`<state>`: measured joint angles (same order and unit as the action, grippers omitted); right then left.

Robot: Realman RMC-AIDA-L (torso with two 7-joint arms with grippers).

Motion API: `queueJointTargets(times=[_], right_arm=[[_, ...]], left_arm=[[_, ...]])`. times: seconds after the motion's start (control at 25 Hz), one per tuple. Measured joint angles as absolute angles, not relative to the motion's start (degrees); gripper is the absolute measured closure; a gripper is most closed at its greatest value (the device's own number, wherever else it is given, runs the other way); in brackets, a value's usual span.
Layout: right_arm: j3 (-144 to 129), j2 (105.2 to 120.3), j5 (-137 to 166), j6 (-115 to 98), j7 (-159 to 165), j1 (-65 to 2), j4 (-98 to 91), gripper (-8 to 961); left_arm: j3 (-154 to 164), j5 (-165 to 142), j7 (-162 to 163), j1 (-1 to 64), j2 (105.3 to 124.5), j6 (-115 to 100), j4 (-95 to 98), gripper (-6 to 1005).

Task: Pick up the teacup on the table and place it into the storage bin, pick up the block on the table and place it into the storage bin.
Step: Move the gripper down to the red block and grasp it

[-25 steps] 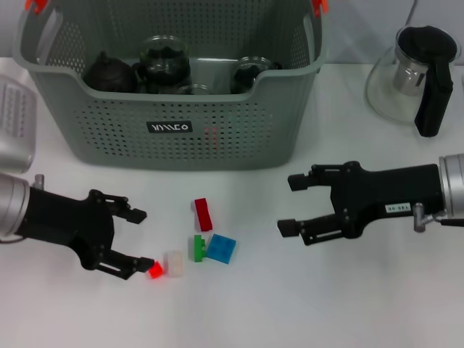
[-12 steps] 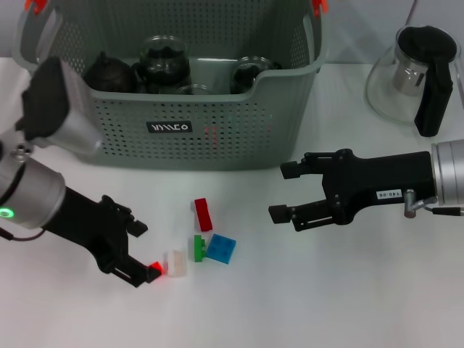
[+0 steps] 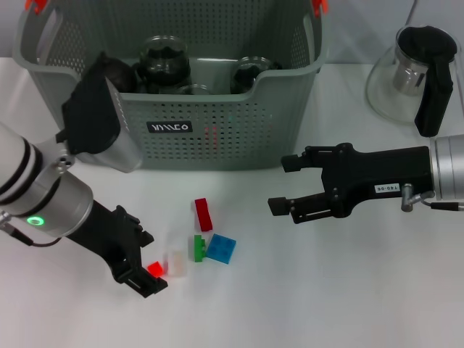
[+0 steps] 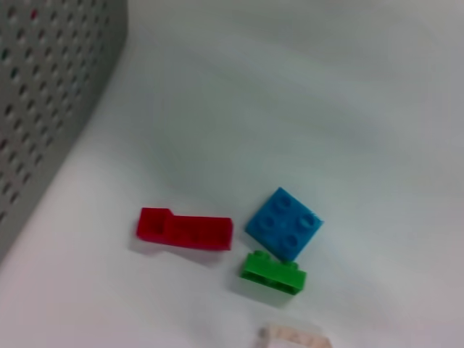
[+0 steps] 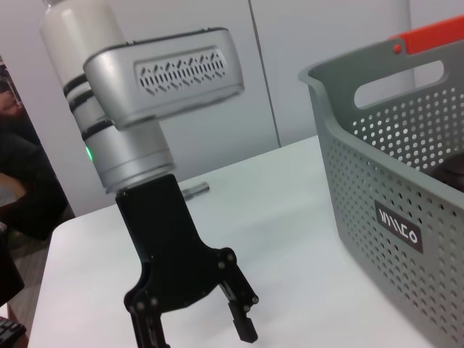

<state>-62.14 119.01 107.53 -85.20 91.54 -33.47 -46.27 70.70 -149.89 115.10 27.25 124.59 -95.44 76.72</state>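
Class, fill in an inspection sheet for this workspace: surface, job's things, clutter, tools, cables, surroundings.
Surface: white table.
Job's things: bin holds dark teaware; red, green, blue, pale and small red blocks on the table before it.
Clutter: glass teapot, beside the bin.
Tools: left tool open around the small red block; right tool open, hovering.
Cables: thin one by the right wrist.
Surroundings: pale wall.

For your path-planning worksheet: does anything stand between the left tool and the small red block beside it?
Nothing visible does. The left tool is open around the small red block on the table, with the pale block just beyond. The right tool hovers open, apart.
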Motion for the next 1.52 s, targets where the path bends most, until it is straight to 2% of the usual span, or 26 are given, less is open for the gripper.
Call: queueJointTargets(times=[0.92,1.16,1.52], right_arm=[[-61.3,119.35,107.8,-85.1,90.9,-33.3,-46.1,28],[-61.0,119.36,107.8,-84.9,90.7,-33.3,-46.1,28],[-61.2,119.36,107.8,-83.8,90.4,-33.3,-46.1,29]], left_arm=[[77.7,-152.5,117.1,26.4,124.82,-88.1,73.7,190],[77.8,-152.6,117.6,26.6,124.8,-88.3,73.7,410],[77.9,-152.7,117.9,26.9,124.71,-88.5,73.6,414]])
